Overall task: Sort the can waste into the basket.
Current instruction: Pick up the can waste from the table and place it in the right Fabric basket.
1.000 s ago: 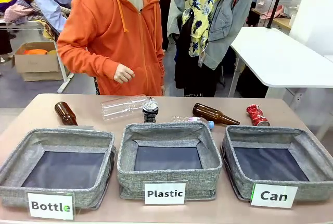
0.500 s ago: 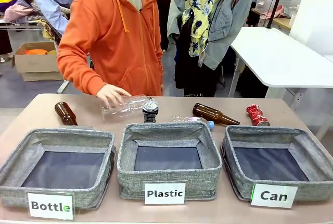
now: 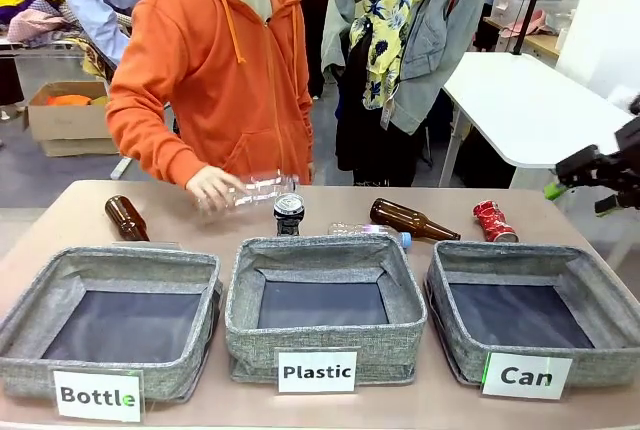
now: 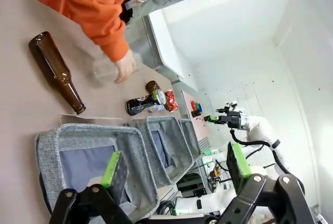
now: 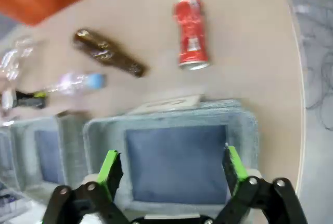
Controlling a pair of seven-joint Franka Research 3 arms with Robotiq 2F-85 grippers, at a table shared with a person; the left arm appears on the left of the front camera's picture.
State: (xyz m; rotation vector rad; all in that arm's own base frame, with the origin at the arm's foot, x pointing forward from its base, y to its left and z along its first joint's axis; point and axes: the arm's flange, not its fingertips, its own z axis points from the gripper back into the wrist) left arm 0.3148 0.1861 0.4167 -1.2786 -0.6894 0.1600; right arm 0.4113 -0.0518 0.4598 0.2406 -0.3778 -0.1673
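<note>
Not begun: red can (image 3: 494, 221) and black can (image 3: 289, 213) outside lower-right basket (image 3: 500, 258); left gripper (image 4: 174, 164), right gripper (image 5: 170, 164) gaping, holding nothing

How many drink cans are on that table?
2. A crushed red can lies behind the Can basket; a black can stands behind the Plastic basket. The basket walls might hide something small behind them.

The person's hand (image 3: 212, 188) in the orange sleeve (image 3: 150, 140) has taken the clear plastic bottle (image 3: 262, 188) and shifted it; the black right gripper (image 3: 580, 198) has entered from the right edge.
</note>
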